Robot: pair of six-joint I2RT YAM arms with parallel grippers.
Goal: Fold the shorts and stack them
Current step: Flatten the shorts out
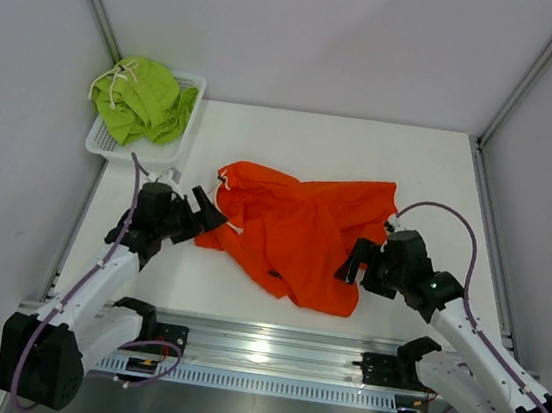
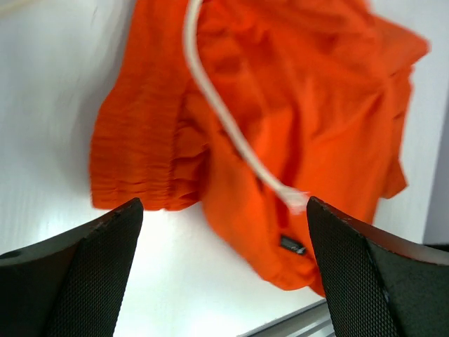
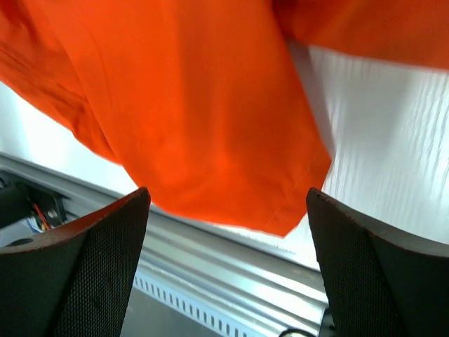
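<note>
The orange shorts (image 1: 304, 228) lie crumpled and spread across the middle of the table, a white drawstring (image 2: 231, 126) trailing over them. The lime green shorts (image 1: 146, 100) sit bunched in the white mesh basket (image 1: 186, 137) at the back left. My left gripper (image 1: 207, 213) hovers open at the orange shorts' left edge, its fingers (image 2: 91, 274) wide with orange cloth and the drawstring's end below and between them. My right gripper (image 1: 354, 262) stands open at the shorts' right front corner (image 3: 280, 203), nothing held.
The metal rail (image 1: 268, 352) runs along the table's near edge just below the shorts' front hem. Grey enclosure walls (image 1: 29, 86) close in left, right and back. The basket stands against the left wall.
</note>
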